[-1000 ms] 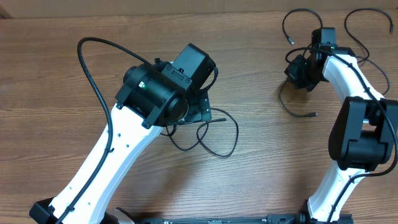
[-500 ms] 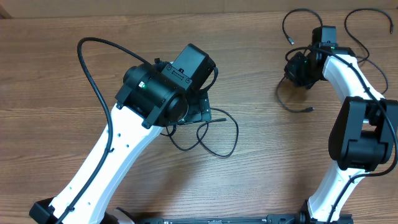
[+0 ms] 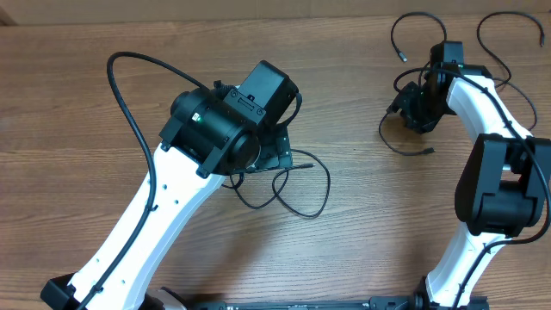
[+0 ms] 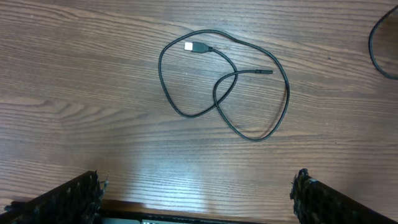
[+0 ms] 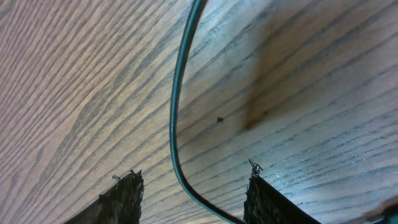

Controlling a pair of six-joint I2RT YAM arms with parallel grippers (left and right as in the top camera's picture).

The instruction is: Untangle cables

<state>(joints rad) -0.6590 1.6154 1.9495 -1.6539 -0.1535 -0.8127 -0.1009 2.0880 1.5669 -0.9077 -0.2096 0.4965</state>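
One thin black cable (image 4: 224, 87) lies in a loose crossed loop on the wooden table, with its USB plug (image 4: 189, 46) at the upper left. My left gripper (image 4: 196, 202) hovers open high above the table, holding nothing; overhead it (image 3: 280, 157) sits mostly hidden under the wrist, beside that cable (image 3: 301, 189). A second cable (image 5: 177, 93) runs on the table between the parted fingers (image 5: 127, 199) of my right gripper (image 5: 193, 190), which is open and touches neither side of it. Overhead, this gripper (image 3: 400, 108) stands over that cable's curve (image 3: 392, 142).
Two more thin cable loops lie at the back right, one (image 3: 411, 30) behind the right wrist, the other (image 3: 510, 34) near the table corner. A thick arm cable (image 3: 129, 99) arcs off the left arm. The table's far edge (image 3: 215, 19) runs along the top.
My right gripper has gone from shut to open and let go of the cable. That cable's curve now lies slightly further left on the table. The left arm has not moved.
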